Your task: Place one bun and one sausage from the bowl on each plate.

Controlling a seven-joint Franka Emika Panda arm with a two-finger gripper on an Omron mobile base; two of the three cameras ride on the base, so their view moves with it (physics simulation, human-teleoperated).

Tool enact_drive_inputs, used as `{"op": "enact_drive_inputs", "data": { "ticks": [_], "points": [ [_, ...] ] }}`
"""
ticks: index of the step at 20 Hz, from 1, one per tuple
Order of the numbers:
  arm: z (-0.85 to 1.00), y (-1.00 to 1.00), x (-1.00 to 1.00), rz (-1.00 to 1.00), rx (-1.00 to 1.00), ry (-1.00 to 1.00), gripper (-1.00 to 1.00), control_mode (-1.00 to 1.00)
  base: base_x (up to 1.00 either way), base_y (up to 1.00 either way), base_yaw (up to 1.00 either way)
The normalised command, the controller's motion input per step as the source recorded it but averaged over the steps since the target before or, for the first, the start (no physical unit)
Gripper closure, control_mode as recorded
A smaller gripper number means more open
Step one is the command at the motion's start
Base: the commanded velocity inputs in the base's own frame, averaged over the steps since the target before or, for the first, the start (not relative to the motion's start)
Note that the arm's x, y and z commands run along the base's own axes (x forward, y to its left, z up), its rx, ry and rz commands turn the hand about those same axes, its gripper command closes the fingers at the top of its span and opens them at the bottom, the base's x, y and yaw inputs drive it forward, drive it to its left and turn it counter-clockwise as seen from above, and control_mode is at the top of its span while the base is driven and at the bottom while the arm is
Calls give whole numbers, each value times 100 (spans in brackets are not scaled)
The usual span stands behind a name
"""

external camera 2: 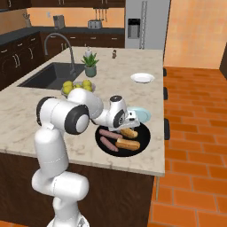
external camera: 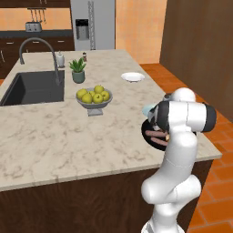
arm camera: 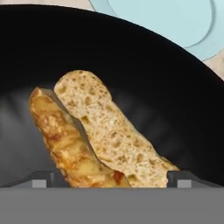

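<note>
So from my seat at the controls, the fingers [arm camera: 111, 178] are spread as wide as they go and nothing is pinched between them. In the hand view the two dark tips poke up at the bottom, one on each side, and the bun [arm camera: 98, 135] sits right in the gap between them, running diagonally away from the camera, its pale crumb side and toasted crust both showing. I can't tell whether the tips are touching it or just flanking it. That bun lies in the black bowl [arm camera: 144, 70], and the edge of the pale blue plate [arm camera: 175, 22] peeks in just past the bowl's far rim. In the right base view the bowl [external camera 2: 144, 142] is near the counter's [external camera 2: 44, 115] front right corner with two buns on its right half, the nearer one [external camera 2: 128, 144] and the one under the hand [external camera 2: 129, 132], and two sausages [external camera 2: 109, 138] lying on its left half. The blue plate [external camera 2: 142, 114] sits just behind the bowl, and the white plate [external camera 2: 142, 78] is well apart, farther back on the counter. The arm is folded over at the elbow, forearm reaching across to the right, with the hand tipped down low over the bowl.
</note>
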Motion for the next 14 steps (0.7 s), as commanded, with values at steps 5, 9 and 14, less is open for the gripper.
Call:
{"op": "enact_drive_inputs", "data": {
  "ticks": [5, 9, 14],
  "points": [
    [4, 0, -7, 0, 1, -6, 100, -100, 0, 0, 0],
    [20, 1, -17, 4, 0, -15, 100, -100, 0, 0, 0],
    [-1, 6, -8, 5, -6, -1, 100, -100, 0, 0, 0]
  ]
}}
